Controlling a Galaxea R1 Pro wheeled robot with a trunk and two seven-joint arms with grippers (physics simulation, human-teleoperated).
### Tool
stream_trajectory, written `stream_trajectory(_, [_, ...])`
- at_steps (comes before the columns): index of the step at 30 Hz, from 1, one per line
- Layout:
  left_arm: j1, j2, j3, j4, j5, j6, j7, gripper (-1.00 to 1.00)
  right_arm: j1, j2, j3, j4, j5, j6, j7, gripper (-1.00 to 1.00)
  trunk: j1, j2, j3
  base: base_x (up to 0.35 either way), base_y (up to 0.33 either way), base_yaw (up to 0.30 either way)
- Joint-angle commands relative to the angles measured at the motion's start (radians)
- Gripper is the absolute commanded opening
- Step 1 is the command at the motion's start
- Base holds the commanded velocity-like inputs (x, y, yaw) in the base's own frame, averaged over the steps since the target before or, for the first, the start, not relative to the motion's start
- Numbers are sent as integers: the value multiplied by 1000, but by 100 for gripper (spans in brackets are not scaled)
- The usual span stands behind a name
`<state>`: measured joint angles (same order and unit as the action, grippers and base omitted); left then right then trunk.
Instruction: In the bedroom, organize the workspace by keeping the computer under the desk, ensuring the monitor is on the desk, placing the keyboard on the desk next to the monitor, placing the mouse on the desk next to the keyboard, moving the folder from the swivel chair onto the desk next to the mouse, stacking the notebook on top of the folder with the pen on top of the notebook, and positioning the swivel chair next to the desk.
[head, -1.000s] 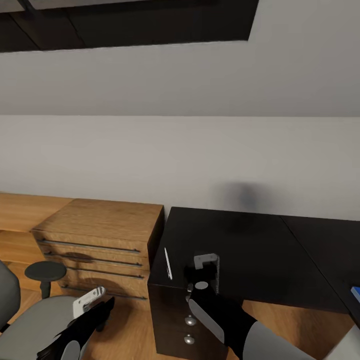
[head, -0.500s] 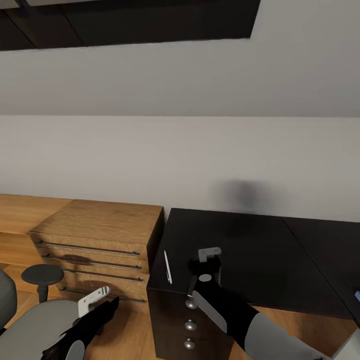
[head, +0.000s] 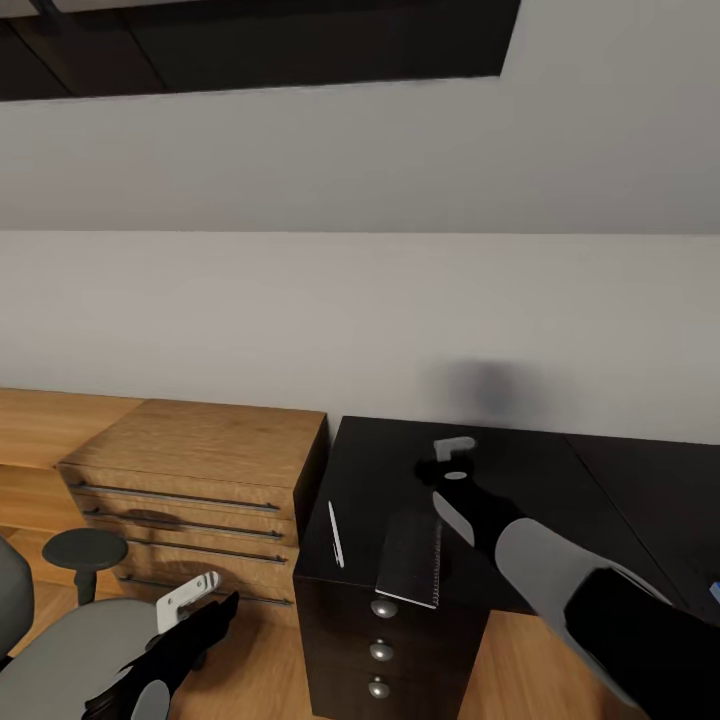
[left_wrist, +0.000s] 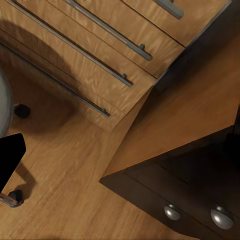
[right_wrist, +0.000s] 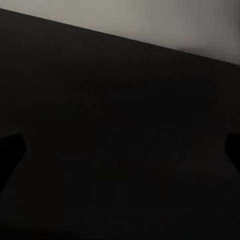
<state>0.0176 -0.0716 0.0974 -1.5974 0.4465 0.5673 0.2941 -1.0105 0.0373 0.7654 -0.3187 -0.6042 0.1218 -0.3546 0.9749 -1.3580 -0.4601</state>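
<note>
Notebook (head: 410, 558) lying on table (head: 520, 500) beside pen (head: 336, 533), right fingers (right_wrist: 10, 155) spread empty; next, fetching folder.

Notebook (head: 410, 558) flat at desk (head: 520, 500) front edge above drawers, pen (head: 336, 534) just beside it. Right gripper (head: 445, 462) above desk behind notebook; jaw state unclear. Left gripper (head: 190, 598) low near swivel chair (head: 60, 640).

Right arm (head: 560, 570) extended — fingers (right_wrist: 11, 150) spread, left arm (head: 165, 655) low
</note>
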Motion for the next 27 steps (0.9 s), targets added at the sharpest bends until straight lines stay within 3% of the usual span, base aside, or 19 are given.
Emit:
stream_trajectory(1, [0,-1,1,-2,11,3,7,100,-4,0,4,8,-5,3,2,100,0,-1,-1,0,0,0])
stream_trajectory(3, [0,-1,1,-2,11,3,7,100,-9,0,-10,26,-7,-3,18,100,0,-1,-1,0,0,0])
stream_trajectory(4, [0,-1,0,-2,11,3,7,100,-12,0,-36,38,-13,-7,29,100,0,-1,-1,54,0,0])
stream_trajectory(9, [0,-1,-4,-3,12,3,7,100,-13,2,-71,47,-24,-5,37,100,0,-1,-1,173,0,0])
stream_trajectory(15, [0,-1,-8,-3,12,6,8,100,-11,7,-76,55,-54,0,39,100,0,-1,-1,95,0,0])
stream_trajectory(16, [1,-1,-8,-3,12,8,8,100,-9,13,-76,57,-76,4,39,100,0,-1,-1,12,0,0])
stream_trajectory(27, [1,-1,-8,-3,12,8,8,100,-7,21,-77,58,-86,34,50,100,0,-1,-1,4,0,0])
